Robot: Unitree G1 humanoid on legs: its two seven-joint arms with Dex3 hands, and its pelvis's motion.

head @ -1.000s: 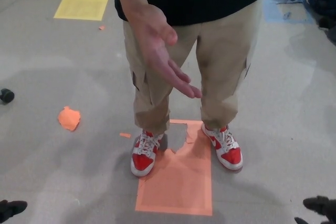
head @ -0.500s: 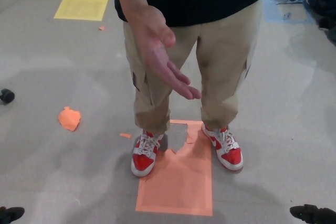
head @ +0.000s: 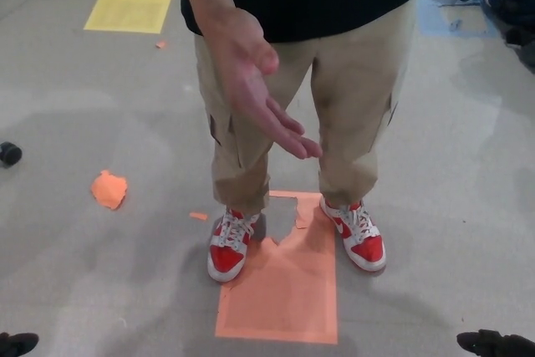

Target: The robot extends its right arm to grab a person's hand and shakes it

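R robot hand (head: pixel 495 344) shifted slightly; grip unclear. Person's hand (head: pixel 255 85) outstretched, untouched.

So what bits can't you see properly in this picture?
- Robot's right hand, head view: cut off by the bottom edge, so its fingers can't be read.
- Robot's left hand, head view: only a tip shows at the bottom edge.
- Person's hand: visible, but the arm is cut off by the top edge.

Open air surrounds the person's outstretched hand (head: pixel 251 81); legs (head: pixel 242 156) close behind.
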